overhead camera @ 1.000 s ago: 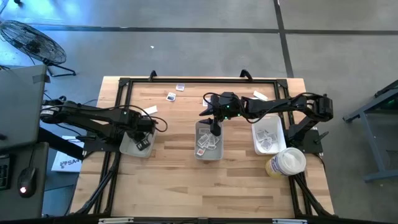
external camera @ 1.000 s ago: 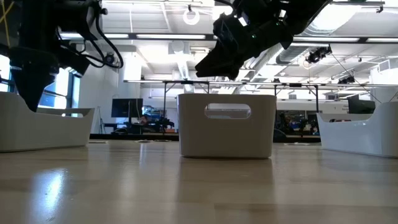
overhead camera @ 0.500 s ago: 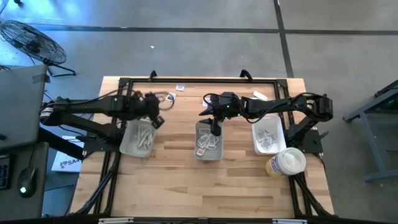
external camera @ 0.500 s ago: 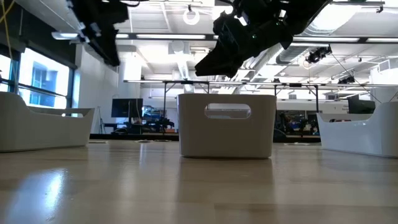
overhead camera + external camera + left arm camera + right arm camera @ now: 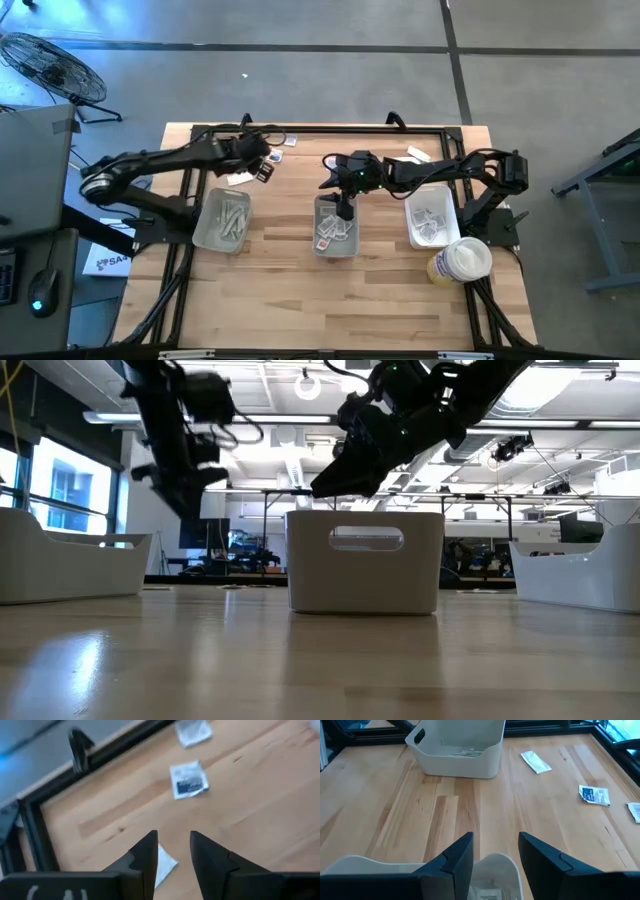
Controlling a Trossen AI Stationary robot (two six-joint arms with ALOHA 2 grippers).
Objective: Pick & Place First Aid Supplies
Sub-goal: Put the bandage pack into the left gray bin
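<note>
My left gripper (image 5: 265, 168) hangs open above the table's far left part, past the grey left tray (image 5: 222, 222). Its wrist view shows a square sachet with dark print (image 5: 189, 780) lying flat ahead of the fingers, a second sachet (image 5: 194, 731) beyond it, and a white wrapper (image 5: 164, 865) partly hidden under one finger. My right gripper (image 5: 345, 208) is open above the far end of the middle tray (image 5: 335, 235), which holds several packets. Nothing sits between its fingers (image 5: 495, 860).
A white tray (image 5: 430, 218) with packets stands at the right, with a round tub (image 5: 460, 262) in front of it. A loose wrapper (image 5: 418, 153) lies at the far right. A black frame (image 5: 320, 128) runs along the table's edges. Bare wood fills the near half.
My left gripper has risen out of the left tray and swung toward the table's far edge and a little to the right, turning as it went. It now hangs over the loose packets there. My right gripper has stayed above the middle tray.
</note>
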